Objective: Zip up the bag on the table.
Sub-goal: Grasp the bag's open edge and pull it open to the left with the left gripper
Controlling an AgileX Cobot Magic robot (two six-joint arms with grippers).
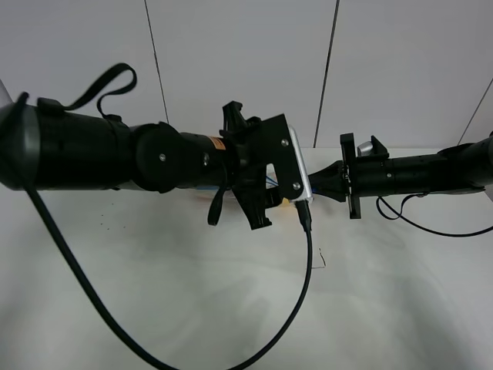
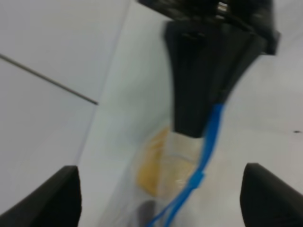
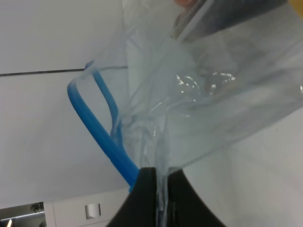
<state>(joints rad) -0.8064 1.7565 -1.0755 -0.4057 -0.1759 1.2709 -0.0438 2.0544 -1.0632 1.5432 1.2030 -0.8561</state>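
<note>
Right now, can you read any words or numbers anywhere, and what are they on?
No words or numbers can be read here.
The orange sticker on the left arm: too small and blurred to read.
The bag: no print shows on it.

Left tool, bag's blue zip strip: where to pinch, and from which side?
Pinch the blue zip strip just beside where the right tool is shut on the bag, a finger on each flat face. Come from the left arm's side, in line with the strip: the open left tool straddles it, and its two tracks look parted there.
</note>
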